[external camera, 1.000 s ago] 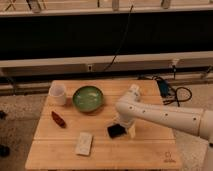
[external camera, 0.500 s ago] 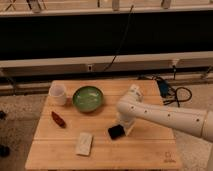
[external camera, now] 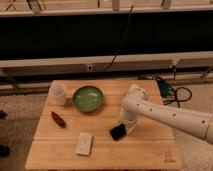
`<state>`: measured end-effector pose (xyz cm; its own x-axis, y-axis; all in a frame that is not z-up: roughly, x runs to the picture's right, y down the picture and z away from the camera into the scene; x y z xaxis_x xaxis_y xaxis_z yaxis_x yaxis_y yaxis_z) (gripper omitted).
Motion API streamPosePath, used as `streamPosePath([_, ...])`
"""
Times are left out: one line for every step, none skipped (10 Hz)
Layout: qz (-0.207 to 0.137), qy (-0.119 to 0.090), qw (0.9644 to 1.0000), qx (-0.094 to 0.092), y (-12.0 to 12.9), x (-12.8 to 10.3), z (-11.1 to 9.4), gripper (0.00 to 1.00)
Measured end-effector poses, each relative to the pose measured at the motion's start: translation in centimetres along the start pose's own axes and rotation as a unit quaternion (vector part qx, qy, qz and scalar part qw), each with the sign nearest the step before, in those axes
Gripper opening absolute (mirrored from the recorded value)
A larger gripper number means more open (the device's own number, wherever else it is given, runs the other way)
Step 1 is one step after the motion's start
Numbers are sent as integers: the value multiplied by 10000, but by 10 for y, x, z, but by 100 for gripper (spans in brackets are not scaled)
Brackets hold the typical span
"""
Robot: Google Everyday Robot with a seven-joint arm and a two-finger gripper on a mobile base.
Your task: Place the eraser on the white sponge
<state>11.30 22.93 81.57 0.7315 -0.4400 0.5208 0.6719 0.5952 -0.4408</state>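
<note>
The eraser [external camera: 117, 132] is a small black block lying on the wooden table [external camera: 150, 150], right of centre. My gripper [external camera: 126, 127] comes down from the white arm on the right and sits right at the eraser's right edge, partly covering it. The white sponge [external camera: 84, 143] is a flat off-white pad lying near the table's front, to the left of the eraser and apart from it.
A green bowl [external camera: 88, 98] sits at the back middle of the table. A white cup [external camera: 58, 93] stands at the back left. A dark red elongated object [external camera: 58, 119] lies on the left side. Cables [external camera: 172, 92] lie on the floor behind the table on the right.
The arm has hardly moved. The eraser has turned and shifted slightly right; the sponge lies where it was.
</note>
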Motion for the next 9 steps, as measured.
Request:
streamPosePath([-96,180,9998,-31,-4,-3,-1,0])
streamPosePath([-127,336,9994,-12,-6,-6,-2,0])
streamPosePath([-162,502,9986,-36,-5,-4,-3,0])
streamPosePath([-181,425,9989,-4,-7,-4,-6,0])
streamPosePath([-221,344,9991,-54,-5,-4,-9,0])
streamPosePath([-286,357,9989,-100,-5,-6,-12,0])
streamPosePath([-365,442,9983,-101,-9,-9,-14,0])
streamPosePath([-441,529,9976,-103,-12,-12,-17,0])
streamPosePath([-502,541,9972,-139,-12,-14,-20,0])
